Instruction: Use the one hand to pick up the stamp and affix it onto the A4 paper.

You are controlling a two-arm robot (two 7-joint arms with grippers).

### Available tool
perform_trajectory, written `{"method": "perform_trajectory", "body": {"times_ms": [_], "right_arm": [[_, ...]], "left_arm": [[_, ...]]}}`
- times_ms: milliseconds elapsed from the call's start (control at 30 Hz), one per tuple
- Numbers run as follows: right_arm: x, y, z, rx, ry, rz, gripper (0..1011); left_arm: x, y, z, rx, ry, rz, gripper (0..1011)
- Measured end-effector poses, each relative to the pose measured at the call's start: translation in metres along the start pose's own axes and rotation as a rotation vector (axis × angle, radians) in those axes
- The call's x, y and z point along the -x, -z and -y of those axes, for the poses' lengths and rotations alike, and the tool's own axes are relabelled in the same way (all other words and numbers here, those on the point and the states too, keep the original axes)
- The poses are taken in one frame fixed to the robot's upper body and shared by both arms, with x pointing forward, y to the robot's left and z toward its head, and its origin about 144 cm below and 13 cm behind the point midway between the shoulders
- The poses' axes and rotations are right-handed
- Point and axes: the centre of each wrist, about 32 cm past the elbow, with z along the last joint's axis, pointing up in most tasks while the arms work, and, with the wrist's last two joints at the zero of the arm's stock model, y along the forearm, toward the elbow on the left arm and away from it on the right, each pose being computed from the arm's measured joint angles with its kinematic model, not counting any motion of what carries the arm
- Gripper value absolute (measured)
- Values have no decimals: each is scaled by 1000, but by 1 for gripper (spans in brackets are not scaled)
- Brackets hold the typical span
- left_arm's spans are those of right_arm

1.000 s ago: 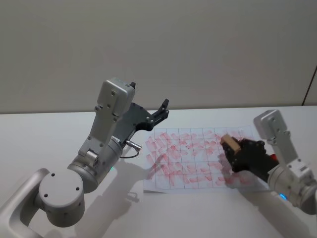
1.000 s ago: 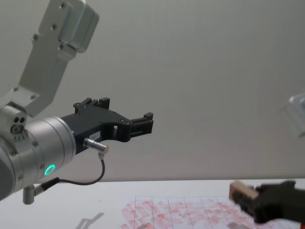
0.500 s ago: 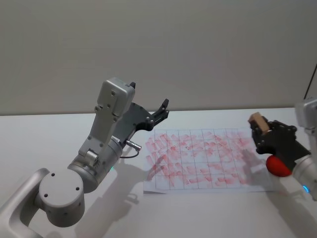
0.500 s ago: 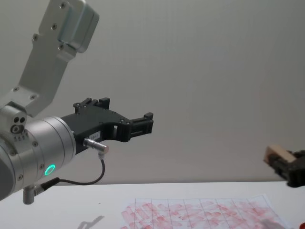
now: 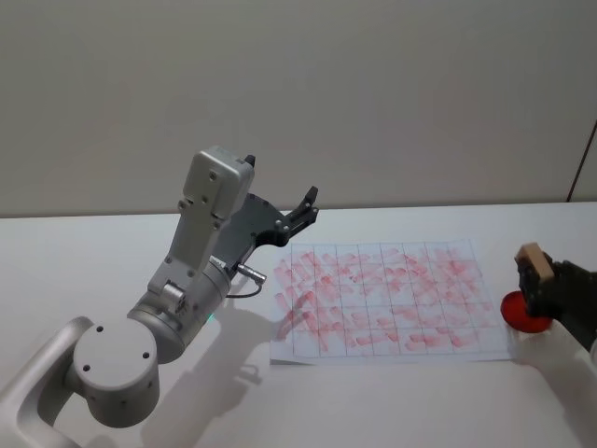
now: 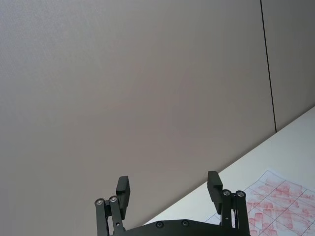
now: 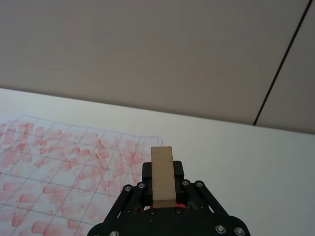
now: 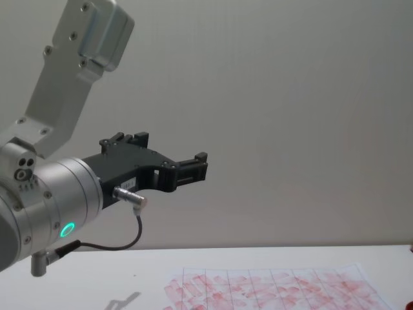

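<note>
The tan wooden stamp (image 5: 532, 259) is clamped in my right gripper (image 5: 539, 278), which is shut on it at the table's right edge, just off the A4 paper (image 5: 382, 299). In the right wrist view the stamp (image 7: 162, 164) stands up between the black fingers of the right gripper (image 7: 163, 178), and the A4 paper (image 7: 64, 157) lies beyond it, its grid covered in red marks. My left gripper (image 5: 303, 210) hangs open in the air above the paper's far left corner, holding nothing. Its open fingers (image 6: 214, 184) show in the left wrist view.
A small red rounded thing (image 5: 525, 313) sits on the table under my right gripper, beside the paper's right edge. The white table (image 5: 112, 252) extends left of the raised left arm. A plain grey wall stands behind the table.
My right gripper carried the stamp from above the paper's right part out to the right, past the paper's edge and over the red rounded thing. It left the chest view. The left arm stayed still.
</note>
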Motion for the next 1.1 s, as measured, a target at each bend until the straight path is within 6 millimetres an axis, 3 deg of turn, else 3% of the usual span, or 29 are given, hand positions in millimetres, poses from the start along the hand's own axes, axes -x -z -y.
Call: {"method": "perform_trajectory", "body": {"times_ms": [533,1100], "right_arm": [[-7,18,10,109,49,-63,219],[-10,21,-6,138,46,-58,218]], "left_arm": [[0,0,0,0,0,0,1001],[0,0,0,0,0,0,1001]]}}
